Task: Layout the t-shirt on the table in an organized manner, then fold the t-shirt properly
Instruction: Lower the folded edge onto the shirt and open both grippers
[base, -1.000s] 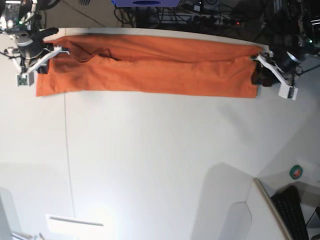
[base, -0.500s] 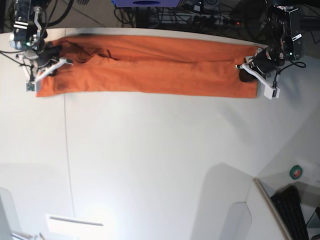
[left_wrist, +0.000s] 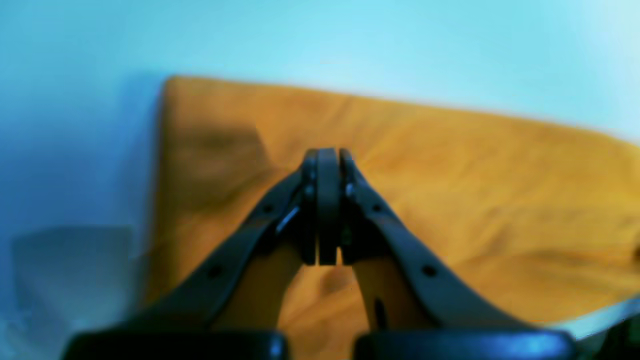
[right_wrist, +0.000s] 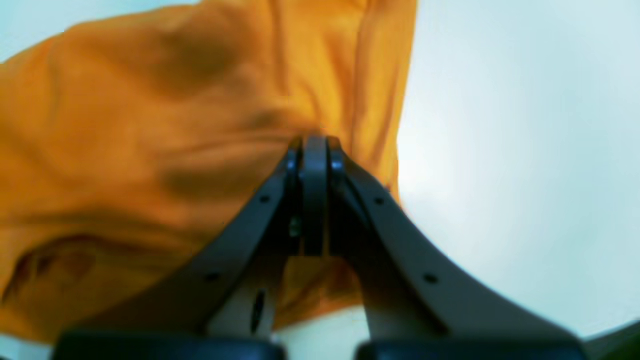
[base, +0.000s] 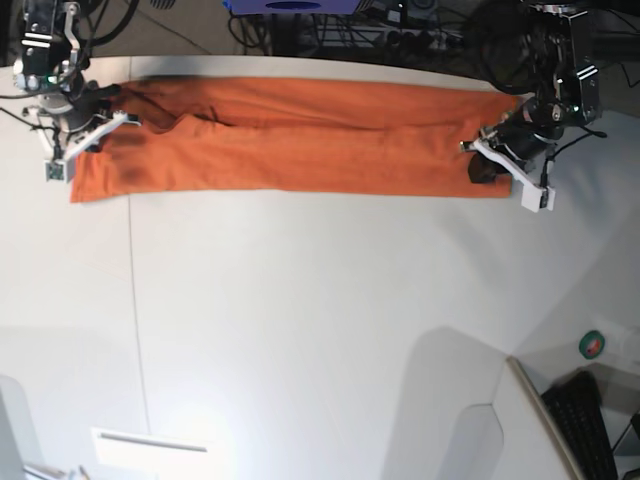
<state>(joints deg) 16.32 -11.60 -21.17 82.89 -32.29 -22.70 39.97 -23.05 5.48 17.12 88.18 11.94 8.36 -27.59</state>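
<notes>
Base view: the white worktop (base: 300, 330) carries the t-shirt (base: 300, 135), folded into a long orange band along its far edge, one arm at each end.

Left wrist view: the left tool (left_wrist: 327, 155) is pinched together over the cloth near one end; whether it grips fabric cannot be told.

Right wrist view: the right tool (right_wrist: 315, 142) is likewise closed against bunched orange fabric, grip unclear.
</notes>
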